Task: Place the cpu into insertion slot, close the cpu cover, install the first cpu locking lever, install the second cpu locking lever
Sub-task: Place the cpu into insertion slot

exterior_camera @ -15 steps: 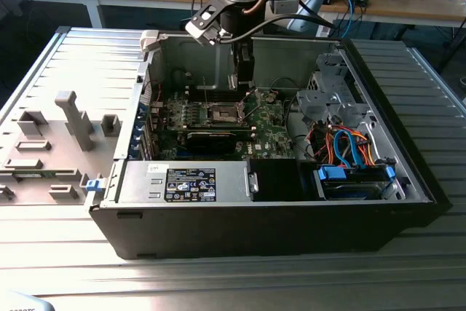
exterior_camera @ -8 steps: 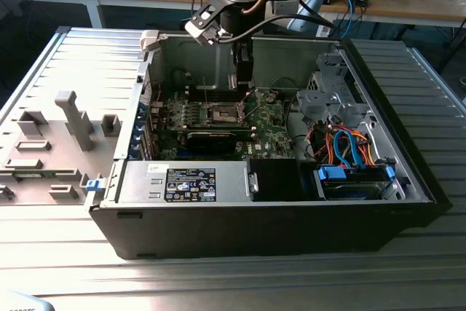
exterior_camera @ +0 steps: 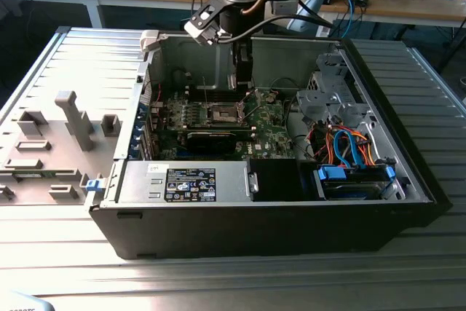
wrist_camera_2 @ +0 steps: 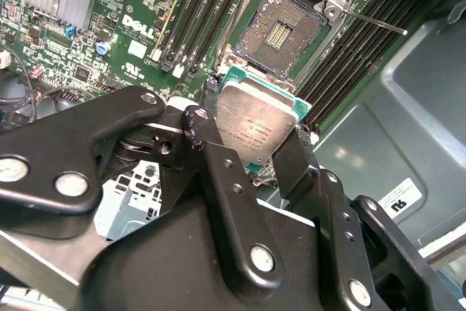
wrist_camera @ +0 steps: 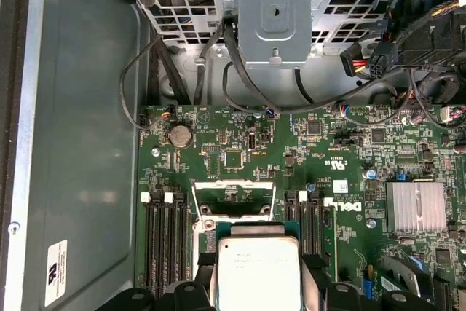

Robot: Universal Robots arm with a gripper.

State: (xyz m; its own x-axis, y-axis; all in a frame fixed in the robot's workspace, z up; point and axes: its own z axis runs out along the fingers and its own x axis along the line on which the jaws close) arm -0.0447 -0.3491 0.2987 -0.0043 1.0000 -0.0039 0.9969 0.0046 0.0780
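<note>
The gripper [wrist_camera_2: 251,136] clamps the cpu [wrist_camera_2: 256,123], 2 fingers pinching its opposite edges. Just beyond, apart from the chip, the insertion slot [wrist_camera_2: 280,34] lies bare, with the cpu cover [wrist_camera: 233,183] raised behind it. Seating it well likely needs squared corners and a level, gentle descent.

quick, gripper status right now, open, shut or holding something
The gripper is shut on the cpu, held clear of the open insertion slot.
</note>
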